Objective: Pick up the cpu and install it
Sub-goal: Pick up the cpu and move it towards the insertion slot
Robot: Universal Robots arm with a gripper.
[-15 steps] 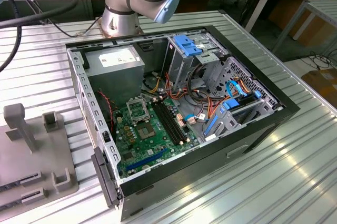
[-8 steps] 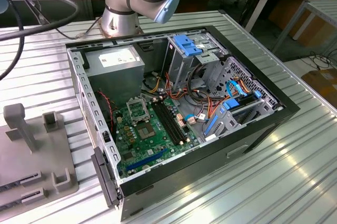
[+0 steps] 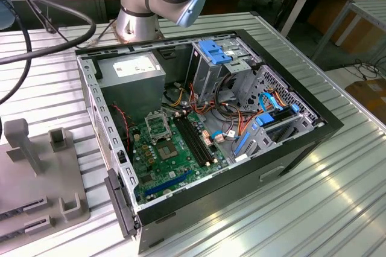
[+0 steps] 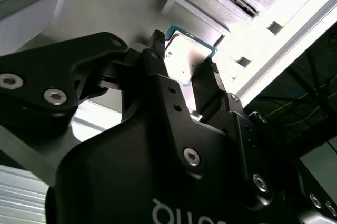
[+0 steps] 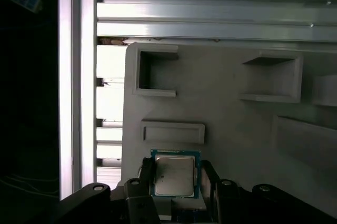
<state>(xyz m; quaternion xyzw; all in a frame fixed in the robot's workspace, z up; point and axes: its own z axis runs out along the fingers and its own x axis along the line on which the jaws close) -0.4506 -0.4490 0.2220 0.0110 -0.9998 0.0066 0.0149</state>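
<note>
My black jaws, closest to the lens in both wrist views, are clenched on the cpu (image 5: 175, 175), gripping two opposite edges. Its silver face shows against the grey moulded tray (image 5: 237, 124) on the table (image 5: 210, 21).

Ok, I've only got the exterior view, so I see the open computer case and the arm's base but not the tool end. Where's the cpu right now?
Observer: In both wrist views the cpu sits between the fingers of the gripper.
Operator: Is it actually gripped?
Observer: In the second wrist view the fingers press against two opposite edges, so it looks clamped.
Operator: And what's behind it?
Observer: The grey tray with its moulded pockets, not the motherboard. In the first wrist view the chip's silver face is turned to the camera.
</note>
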